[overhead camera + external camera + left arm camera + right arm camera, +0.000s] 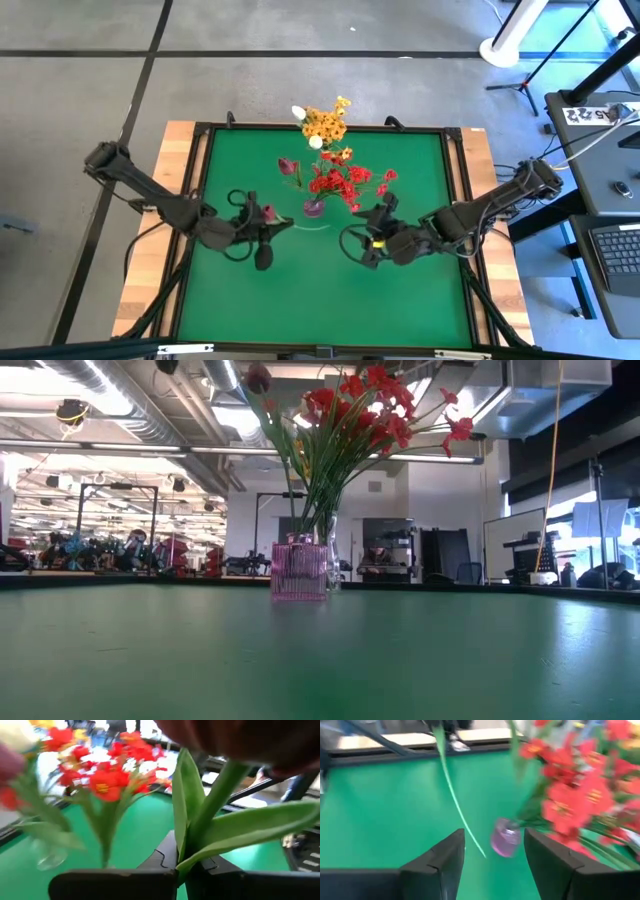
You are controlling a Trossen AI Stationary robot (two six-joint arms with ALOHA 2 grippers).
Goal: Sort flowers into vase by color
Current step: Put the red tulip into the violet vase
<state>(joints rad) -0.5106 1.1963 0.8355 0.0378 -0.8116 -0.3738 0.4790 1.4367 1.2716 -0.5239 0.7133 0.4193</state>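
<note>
A pink ribbed vase (pixel 314 207) (pixel 299 570) (pixel 505 838) stands mid-table and holds red blossom clusters (pixel 345 183) (pixel 370 405) and a dark red bud (pixel 287 165). Behind it, yellow-orange clusters (pixel 325 125) with white buds (pixel 298 112) stand upright; a clear vase (pixel 329 550) shows behind the pink one. My left gripper (pixel 260 216) (pixel 182 870), just left of the pink vase, is shut on another dark red bud flower (pixel 268 212). My right gripper (pixel 378 215) (pixel 495 865) is open just right of the vase and touches nothing. My left gripper pinches the dark red bud flower's green stem (pixel 192 847) between its two fingers, just below where two long leaves (pixel 250 827) branch off. The stem end points away from the gripper toward the vase. The flower is lifted clear of the table.
The green mat (pixel 300 300) has bare room in front of both grippers and on either side. A black frame (pixel 320 127) borders the mat. A thin green stem (pixel 454 795) crosses the right wrist view, left of the pink vase.
</note>
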